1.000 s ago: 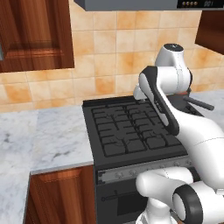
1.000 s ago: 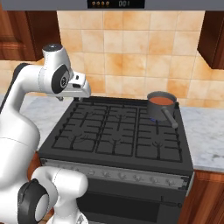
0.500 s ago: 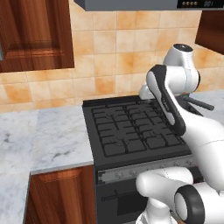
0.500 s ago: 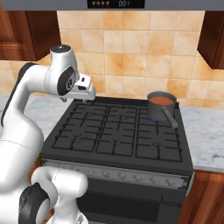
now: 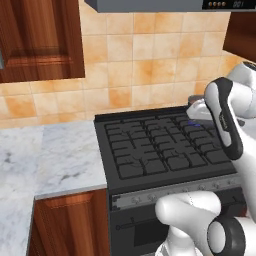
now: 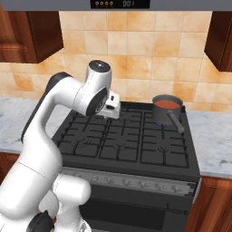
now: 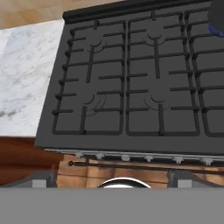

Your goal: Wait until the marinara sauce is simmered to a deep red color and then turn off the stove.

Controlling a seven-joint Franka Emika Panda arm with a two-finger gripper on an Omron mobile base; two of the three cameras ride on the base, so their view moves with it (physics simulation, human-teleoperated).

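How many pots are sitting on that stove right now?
1. A single dark saucepan of red sauce sits on the stove's back right burner, handle pointing forward. The robot's arm may hide part of the grates.

We can see small glowing numbers on the hood above the stove. They look like "001", but they are too tiny to be sure.
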